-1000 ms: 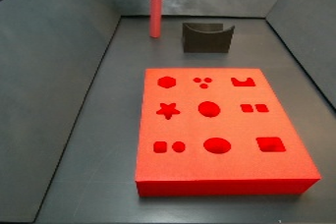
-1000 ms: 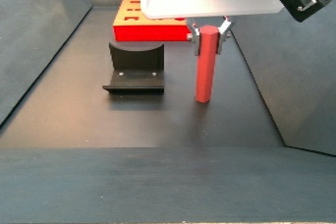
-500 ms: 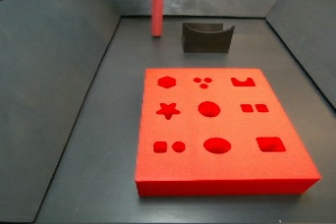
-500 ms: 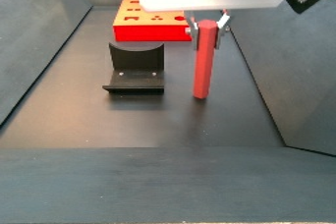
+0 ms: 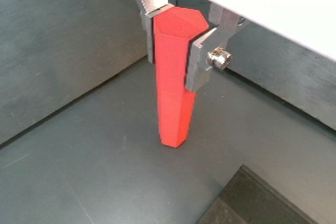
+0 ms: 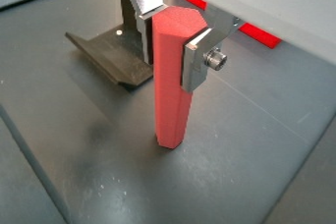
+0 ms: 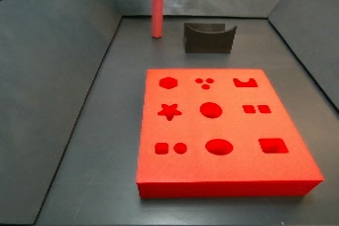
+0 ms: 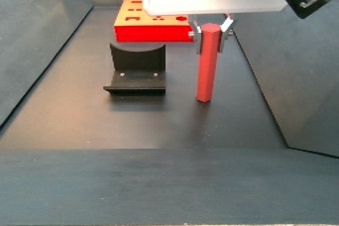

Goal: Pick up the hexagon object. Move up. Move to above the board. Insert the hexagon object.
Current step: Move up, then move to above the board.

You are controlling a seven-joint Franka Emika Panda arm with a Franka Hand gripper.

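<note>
The hexagon object [image 8: 208, 63] is a long red-pink rod standing upright at the far end of the floor, also seen in a side view [image 7: 157, 10]. My gripper [image 8: 209, 27] is shut on its upper end; both wrist views show the silver fingers clamping its hexagonal top [image 5: 175, 31] [image 6: 172, 31]. Its lower end is at or just above the floor; I cannot tell which. The board [image 7: 225, 131] is a flat bright red block with darker cut-outs, well away from the rod. It also shows behind the gripper in a side view [image 8: 149, 22].
A dark grey U-shaped holder block [image 7: 208, 37] stands beside the rod, between it and the board, and shows in a side view [image 8: 137, 68] and a wrist view [image 6: 112, 51]. Grey walls [image 7: 66, 61] enclose the floor.
The rod and gripper were slightly higher half a second ago and are back down a little. The gripper has closed further.
</note>
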